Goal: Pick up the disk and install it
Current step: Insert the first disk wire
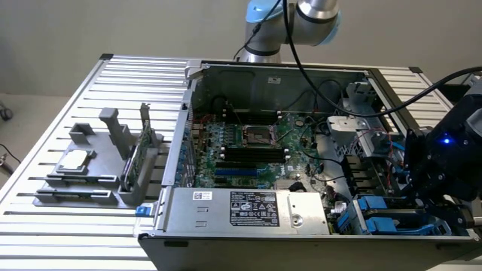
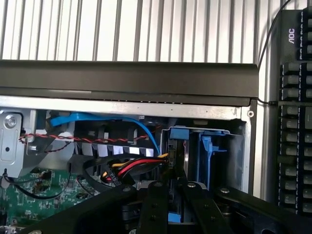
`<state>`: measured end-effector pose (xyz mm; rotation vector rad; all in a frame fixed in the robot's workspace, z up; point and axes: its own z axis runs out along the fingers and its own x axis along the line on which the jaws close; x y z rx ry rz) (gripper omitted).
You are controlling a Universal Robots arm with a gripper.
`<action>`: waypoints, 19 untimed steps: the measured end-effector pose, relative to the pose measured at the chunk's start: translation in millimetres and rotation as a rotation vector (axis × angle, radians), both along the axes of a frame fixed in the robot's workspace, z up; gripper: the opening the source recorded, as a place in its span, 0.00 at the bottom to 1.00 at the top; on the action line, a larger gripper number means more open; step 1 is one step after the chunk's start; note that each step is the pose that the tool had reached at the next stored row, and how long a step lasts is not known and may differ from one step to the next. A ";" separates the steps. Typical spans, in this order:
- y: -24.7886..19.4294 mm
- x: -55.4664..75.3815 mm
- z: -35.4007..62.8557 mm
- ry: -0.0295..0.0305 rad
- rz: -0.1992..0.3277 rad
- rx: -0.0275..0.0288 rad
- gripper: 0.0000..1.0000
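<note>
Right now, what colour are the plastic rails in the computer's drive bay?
Bright blue plastic rails, clearest in the wrist view.

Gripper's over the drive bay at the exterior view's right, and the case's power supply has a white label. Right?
Right. The gripper is over the blue drive bay at the exterior view's right, and the power supply carries a small white label beside a large black one. The exterior view shows it along the near edge of the open case.

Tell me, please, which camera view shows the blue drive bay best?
The wrist view: the blue drive bay sits close and face-on, with cables beside it. The exterior view shows it small, at an angle, in a corner of the computer case.
</note>
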<state>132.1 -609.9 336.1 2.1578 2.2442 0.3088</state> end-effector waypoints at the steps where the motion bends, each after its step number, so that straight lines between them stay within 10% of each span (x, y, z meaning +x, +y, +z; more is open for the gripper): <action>1: 0.0 -0.1 0.0 -0.0006 -0.001 -0.0003 0.17; 19: 1.5 -1.9 -0.5 -0.0084 -0.020 -0.0025 0.17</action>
